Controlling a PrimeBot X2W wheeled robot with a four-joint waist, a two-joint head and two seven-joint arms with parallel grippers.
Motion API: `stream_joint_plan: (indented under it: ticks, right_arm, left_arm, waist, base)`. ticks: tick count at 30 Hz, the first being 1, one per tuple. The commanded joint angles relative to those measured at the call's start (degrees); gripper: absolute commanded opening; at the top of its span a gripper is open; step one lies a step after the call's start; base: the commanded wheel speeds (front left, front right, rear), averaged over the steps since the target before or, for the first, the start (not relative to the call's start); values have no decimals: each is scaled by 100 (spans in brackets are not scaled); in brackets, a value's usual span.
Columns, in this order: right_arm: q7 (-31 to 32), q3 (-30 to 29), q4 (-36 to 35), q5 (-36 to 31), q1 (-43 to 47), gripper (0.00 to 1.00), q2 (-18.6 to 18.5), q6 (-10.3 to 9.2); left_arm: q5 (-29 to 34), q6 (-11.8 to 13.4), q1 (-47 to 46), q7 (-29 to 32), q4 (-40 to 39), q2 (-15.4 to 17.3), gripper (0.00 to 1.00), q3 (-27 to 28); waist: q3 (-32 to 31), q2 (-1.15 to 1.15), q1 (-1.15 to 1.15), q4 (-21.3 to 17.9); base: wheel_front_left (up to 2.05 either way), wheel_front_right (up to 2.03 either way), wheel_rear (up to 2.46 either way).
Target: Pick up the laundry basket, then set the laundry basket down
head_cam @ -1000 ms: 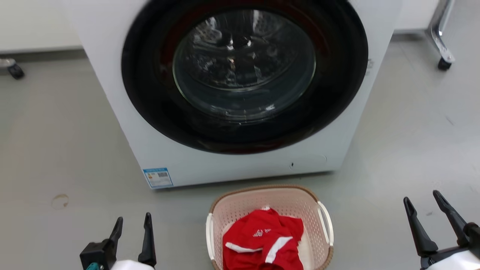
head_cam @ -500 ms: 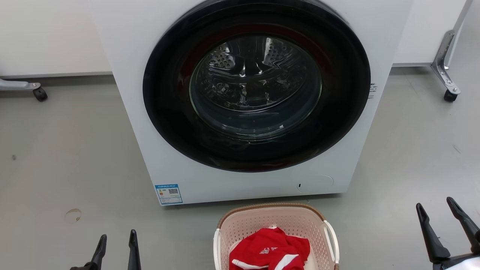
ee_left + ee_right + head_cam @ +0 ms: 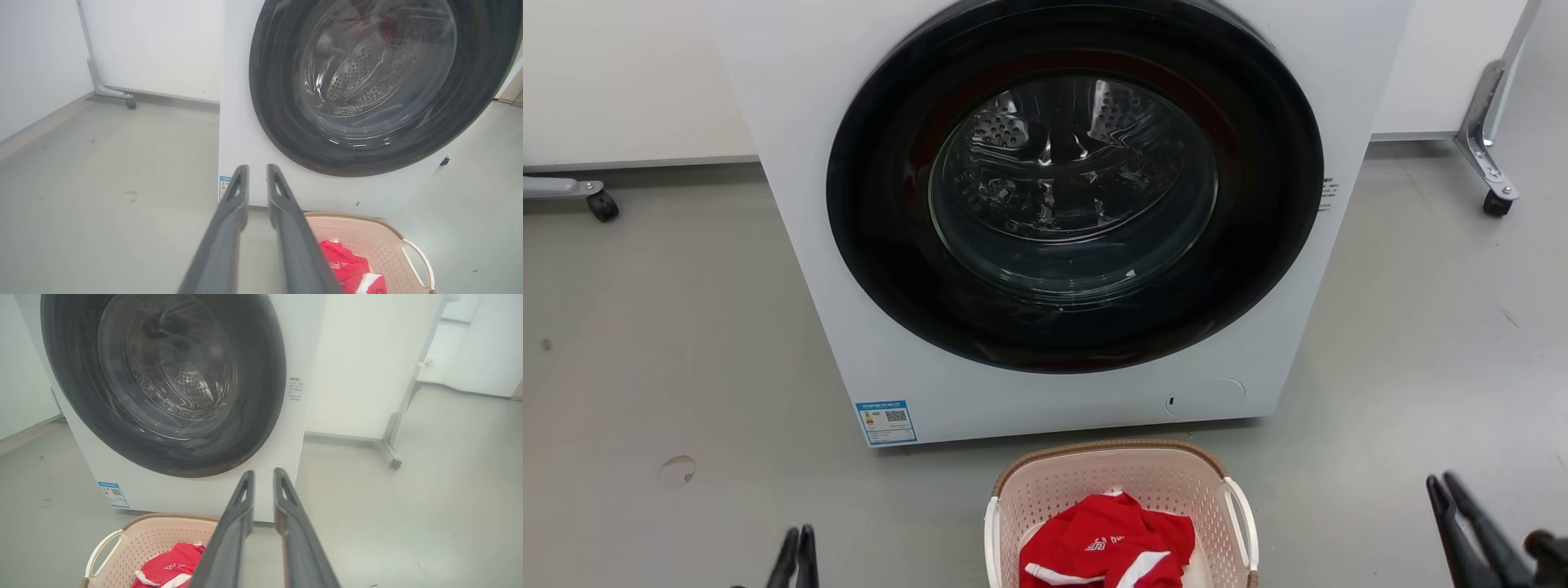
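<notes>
Our left gripper (image 3: 256,168) has its two dark fingers close together. There is just a thin gap between them, and nothing is in it. Our right gripper (image 3: 264,473) looks the same: a thin gap, and nothing held. In the head view they sit in the lower left and lower right corners, each well apart from the basket.

The laundry basket (image 3: 1094,478) stands on the gray floor (image 3: 645,367) at the bottom middle of that view. It is just in front of the white washing machine (image 3: 809,269). A red shirt (image 3: 1107,547) lies inside it.

We think the basket is light, because it is thin plastic full of little holes and has only soft clothes in it. It looks stiff enough to keep its shape, but it is smooth, so it could slip. The best spots to hold are the two white handles (image 3: 1241,523), one on each side. We think we should take both together so it does not tip.
</notes>
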Motion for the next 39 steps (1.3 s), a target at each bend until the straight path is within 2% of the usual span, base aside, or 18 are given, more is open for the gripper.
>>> stream_joint_plan:
  ticks: [1,8,13,39]
  right_arm:
    - [9,13,32,55,13,0,43,1]
    - [88,-25,62,439,-65,0,43,2]
    - [154,-56,102,756,-140,0,45,3]
    - [514,-242,279,2375,-513,0,72,8]
  left_arm:
    - [-53,-7,-10,17,51,-16,0,9]
    - [-411,-49,-85,111,69,-24,0,72]
    - [-709,-84,-146,180,85,-31,0,115]
    - [-2258,-267,-472,549,163,-69,0,353]
  waist:
    - [1,0,0,0]
    - [9,0,13,4]
    - [37,0,1,6]
    - [123,0,0,19]
  base:
    - [0,0,0]
    - [0,0,0]
    - [0,0,0]
    - [0,0,0]
